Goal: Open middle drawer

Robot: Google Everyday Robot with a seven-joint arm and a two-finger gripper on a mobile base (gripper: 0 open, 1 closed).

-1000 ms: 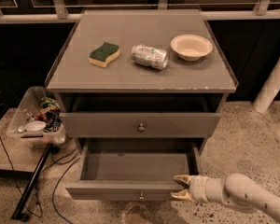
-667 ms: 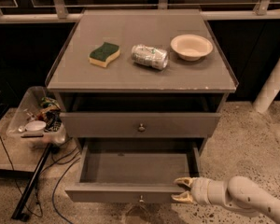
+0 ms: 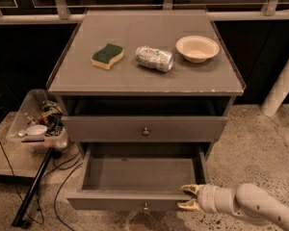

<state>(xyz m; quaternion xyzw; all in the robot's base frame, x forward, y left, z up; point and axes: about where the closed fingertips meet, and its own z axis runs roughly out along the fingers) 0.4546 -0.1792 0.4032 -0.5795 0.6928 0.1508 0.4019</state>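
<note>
The middle drawer [image 3: 135, 174] is a wide grey drawer, pulled well out, with an empty grey floor and a small round knob [image 3: 145, 207] on its front. My gripper [image 3: 187, 197] comes in from the lower right at the right end of the drawer's front panel. Its two pale fingers [image 3: 190, 189] are spread apart, one on the inner side of the panel and one on the outer side. The shallow grey drawer [image 3: 106, 129] above has its own knob [image 3: 145, 131] and sits nearly shut. Anything below the open drawer is hidden.
On the cabinet top [image 3: 86, 71] lie a green and yellow sponge [image 3: 107, 56], a crushed can [image 3: 154, 58] on its side and a pale bowl [image 3: 197, 47]. A clear bin of clutter [image 3: 36, 124] stands at the left, with cables [image 3: 62, 177] on the floor. A white pole [image 3: 282, 88] is at the right.
The middle drawer has slid a little further out toward the camera, and my gripper has moved with its front edge.
</note>
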